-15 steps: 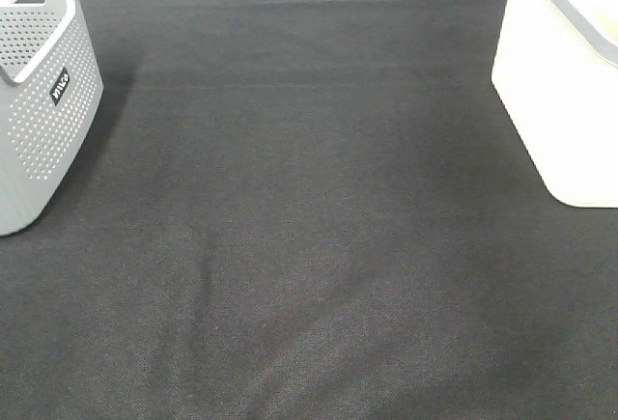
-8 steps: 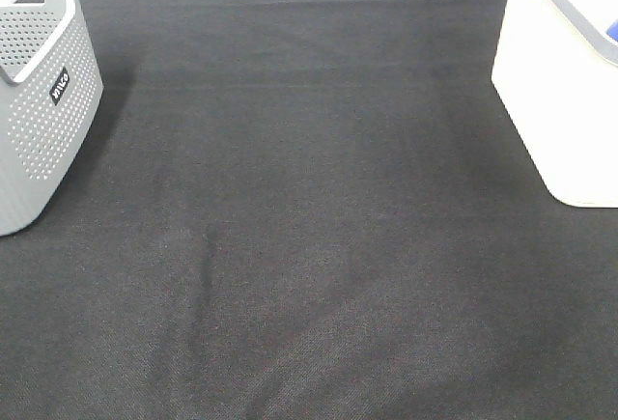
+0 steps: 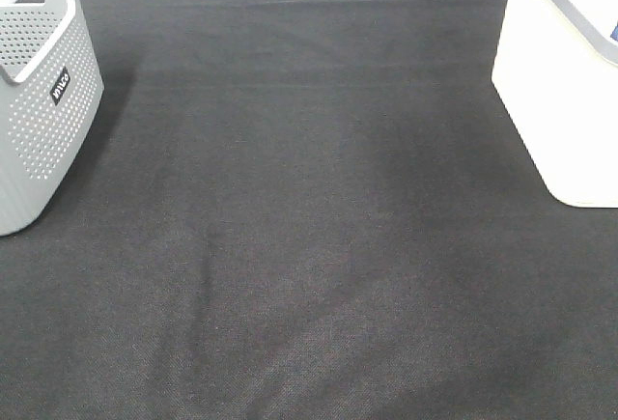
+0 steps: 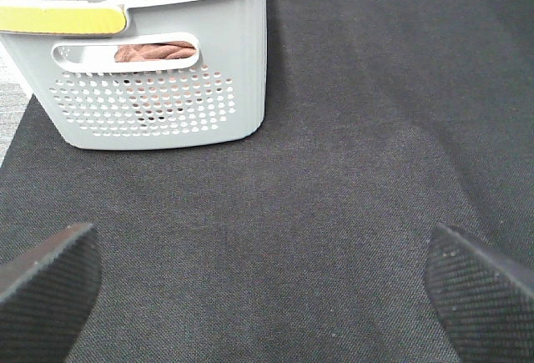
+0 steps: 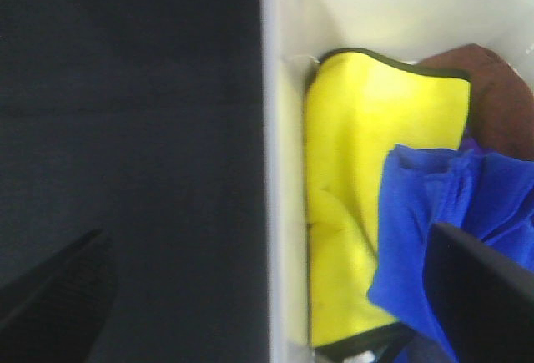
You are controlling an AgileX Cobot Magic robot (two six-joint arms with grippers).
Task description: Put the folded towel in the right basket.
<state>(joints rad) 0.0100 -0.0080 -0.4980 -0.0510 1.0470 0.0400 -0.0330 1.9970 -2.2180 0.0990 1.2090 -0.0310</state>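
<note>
The folded blue towel (image 5: 434, 213) lies inside the white right basket (image 5: 279, 171), on top of a yellow towel (image 5: 367, 129). In the exterior high view only a blue sliver of the towel (image 3: 614, 31) shows at the right edge, above the white basket's wall (image 3: 560, 101). My right gripper (image 5: 263, 242) is open over the basket's rim, with one finger over the black cloth and the other finger (image 5: 484, 296) above the blue towel. My left gripper (image 4: 263, 242) is open and empty above the black cloth. Neither gripper shows in the exterior high view.
A grey perforated basket (image 3: 39, 101) stands at the left; the left wrist view shows the grey basket (image 4: 167, 88) holding a brown and a grey-blue towel. A brown towel (image 5: 501, 96) also lies in the white basket. Black cloth (image 3: 309, 227) covers the table.
The blue towel at the upper right edge of the exterior high view has dropped lower into the right basket; now only a sliver shows.
</note>
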